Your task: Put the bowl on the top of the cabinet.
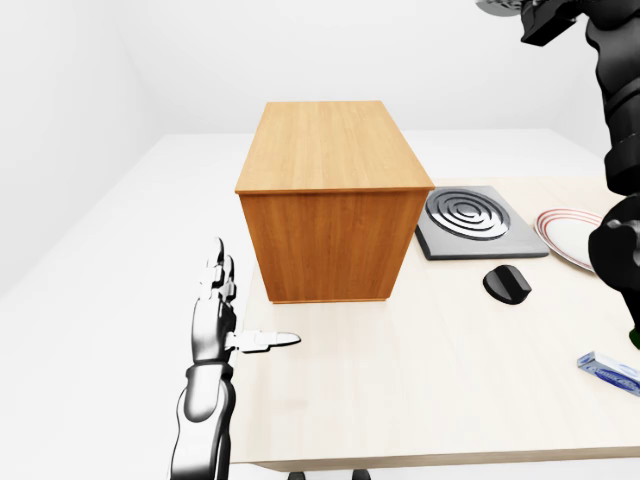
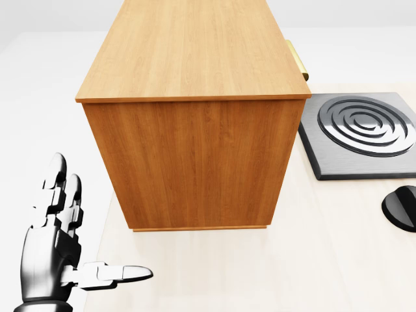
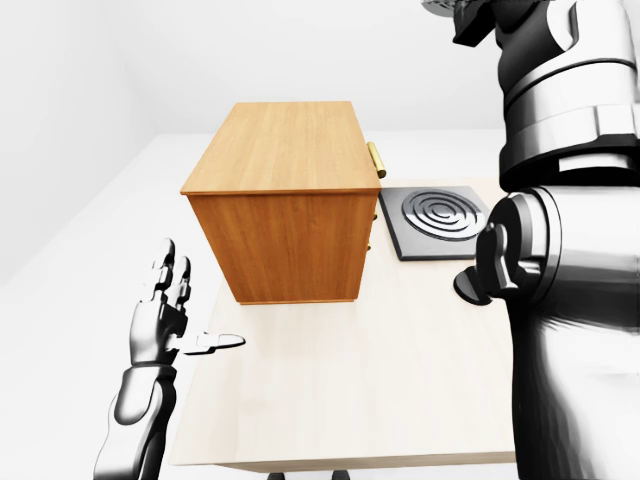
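On the worktop [image 1: 420, 380] a wooden cabinet [image 1: 325, 195] is seen standing, its top bare. Right of the cabinet, a dark hob plate [image 1: 478, 222] with ring grooves is set close beside it; a black knob [image 1: 507, 283] lies below the plate, and a red-rimmed plate [image 1: 568, 236] further right. Left of and below the cabinet, the left robot hand [image 2: 62, 253] is held empty, fingers spread. The right robot hand cannot be judged; only its raised arm [image 3: 560, 150] and part of the hand are shown. The bowl is partly visible.
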Robot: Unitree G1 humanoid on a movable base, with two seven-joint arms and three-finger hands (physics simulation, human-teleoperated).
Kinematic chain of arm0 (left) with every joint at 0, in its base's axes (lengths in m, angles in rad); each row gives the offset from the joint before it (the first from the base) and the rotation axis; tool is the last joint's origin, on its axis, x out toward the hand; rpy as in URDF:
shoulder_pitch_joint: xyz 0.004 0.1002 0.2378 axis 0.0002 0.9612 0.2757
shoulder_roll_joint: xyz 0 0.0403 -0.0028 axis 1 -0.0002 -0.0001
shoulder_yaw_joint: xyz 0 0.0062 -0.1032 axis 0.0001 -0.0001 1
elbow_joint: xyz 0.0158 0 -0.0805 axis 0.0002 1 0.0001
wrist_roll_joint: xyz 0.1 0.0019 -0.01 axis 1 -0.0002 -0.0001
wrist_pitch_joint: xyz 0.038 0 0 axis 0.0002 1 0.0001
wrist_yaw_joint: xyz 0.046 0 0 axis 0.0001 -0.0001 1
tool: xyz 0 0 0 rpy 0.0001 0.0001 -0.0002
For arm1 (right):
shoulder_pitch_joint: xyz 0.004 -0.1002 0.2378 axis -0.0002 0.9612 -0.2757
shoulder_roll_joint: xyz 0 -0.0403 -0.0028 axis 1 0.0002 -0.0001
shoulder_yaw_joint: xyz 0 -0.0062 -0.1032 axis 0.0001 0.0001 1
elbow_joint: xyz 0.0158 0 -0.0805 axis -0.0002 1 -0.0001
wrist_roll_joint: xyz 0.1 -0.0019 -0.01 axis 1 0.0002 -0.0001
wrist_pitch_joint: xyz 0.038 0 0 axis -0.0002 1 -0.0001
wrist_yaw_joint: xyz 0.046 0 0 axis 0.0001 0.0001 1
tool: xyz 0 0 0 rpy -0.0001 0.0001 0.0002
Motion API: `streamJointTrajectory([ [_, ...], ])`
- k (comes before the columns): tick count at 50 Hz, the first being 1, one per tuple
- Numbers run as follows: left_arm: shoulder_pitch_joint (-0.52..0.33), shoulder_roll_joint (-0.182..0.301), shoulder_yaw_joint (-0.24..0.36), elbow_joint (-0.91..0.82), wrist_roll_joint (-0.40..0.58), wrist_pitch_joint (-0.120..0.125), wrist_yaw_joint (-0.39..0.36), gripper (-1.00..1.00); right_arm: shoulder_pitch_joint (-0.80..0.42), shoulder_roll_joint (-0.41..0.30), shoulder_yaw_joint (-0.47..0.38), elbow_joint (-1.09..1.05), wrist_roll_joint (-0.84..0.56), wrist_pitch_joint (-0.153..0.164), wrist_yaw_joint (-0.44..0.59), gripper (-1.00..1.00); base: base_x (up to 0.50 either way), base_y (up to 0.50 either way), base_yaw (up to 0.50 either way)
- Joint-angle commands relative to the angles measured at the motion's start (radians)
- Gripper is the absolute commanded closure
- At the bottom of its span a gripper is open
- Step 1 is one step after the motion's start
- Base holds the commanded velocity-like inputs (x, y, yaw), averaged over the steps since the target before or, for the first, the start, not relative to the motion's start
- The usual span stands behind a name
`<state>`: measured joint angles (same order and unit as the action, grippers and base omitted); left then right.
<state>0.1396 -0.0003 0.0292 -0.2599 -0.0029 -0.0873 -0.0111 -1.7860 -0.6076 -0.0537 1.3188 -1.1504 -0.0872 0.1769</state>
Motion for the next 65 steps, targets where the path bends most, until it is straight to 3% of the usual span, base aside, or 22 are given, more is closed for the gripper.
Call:
streamJointTrajectory([
  [1,0.000,0.000,0.001,0.009,-0.007,0.000,-0.005,-1.00,-0.060,0.084,-0.014,0.044,-0.098,0.000,-0.084,1.00,0.00,0.00,0.00],
  [2,0.001,0.001,-0.002,0.011,-0.008,0.000,-0.009,-1.00,-0.062,0.122,-0.010,0.044,-0.101,0.000,-0.092,1.00,0.00,0.00,0.00],
  [16,0.000,0.001,0.001,0.038,-0.013,0.000,-0.017,-1.00,-0.042,0.233,0.004,0.043,-0.105,0.000,-0.129,1.00,0.00,0.00,0.00],
  [49,-0.006,0.002,0.002,0.032,-0.012,0.000,-0.019,-1.00,0.115,0.305,0.038,0.040,-0.117,0.000,-0.135,1.00,0.00,0.00,0.00],
  [65,0.000,0.002,-0.004,0.021,-0.011,0.000,-0.025,-1.00,0.126,0.339,0.049,0.037,-0.113,0.000,-0.142,1.00,0.00,0.00,0.00],
])
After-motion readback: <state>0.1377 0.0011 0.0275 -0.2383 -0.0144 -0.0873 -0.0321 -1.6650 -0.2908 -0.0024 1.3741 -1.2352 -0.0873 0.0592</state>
